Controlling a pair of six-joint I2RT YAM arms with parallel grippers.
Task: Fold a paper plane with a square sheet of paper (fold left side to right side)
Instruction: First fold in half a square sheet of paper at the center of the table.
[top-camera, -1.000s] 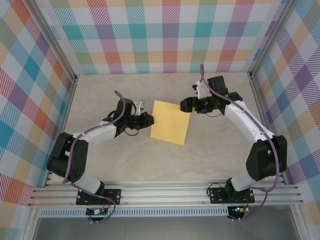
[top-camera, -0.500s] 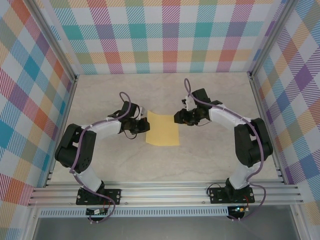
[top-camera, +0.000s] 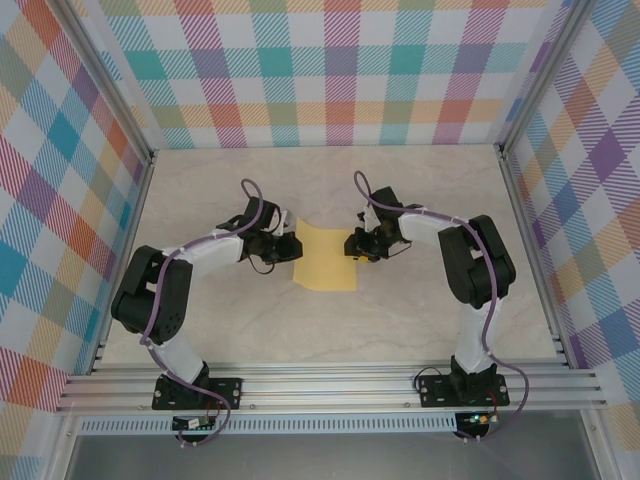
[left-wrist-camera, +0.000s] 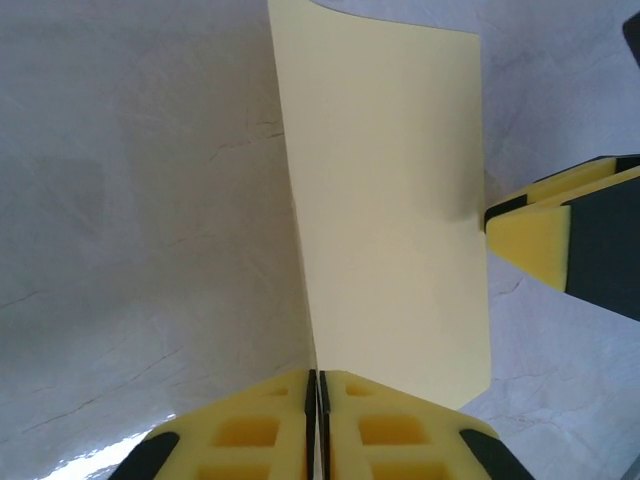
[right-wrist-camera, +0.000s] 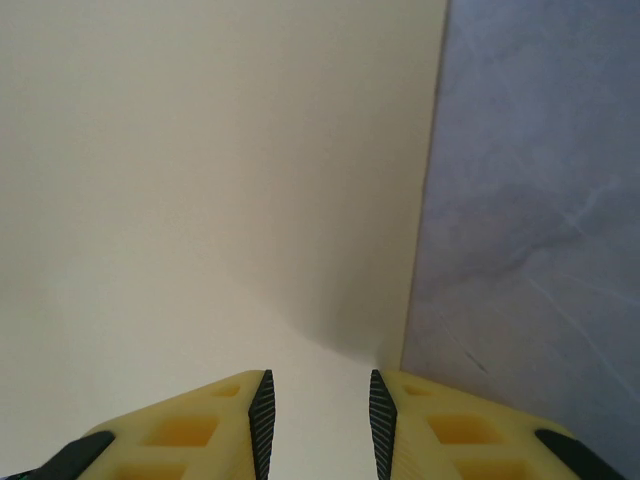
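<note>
Jaws of left gripper (left-wrist-camera: 317, 400) pinch square sheet of paper (left-wrist-camera: 390, 200) at frame bottom, right gripper (right-wrist-camera: 318, 400) jaws narrowly apart over its edge; uneven pressing could skew the crease.

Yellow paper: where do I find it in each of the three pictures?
Top view: yellow paper in the middle of the table.
Left wrist: yellow paper at centre, running from bottom to top.
Right wrist: yellow paper at left and centre.
Shared landmark: the right pincer at the paper's right-hand edge.
</note>
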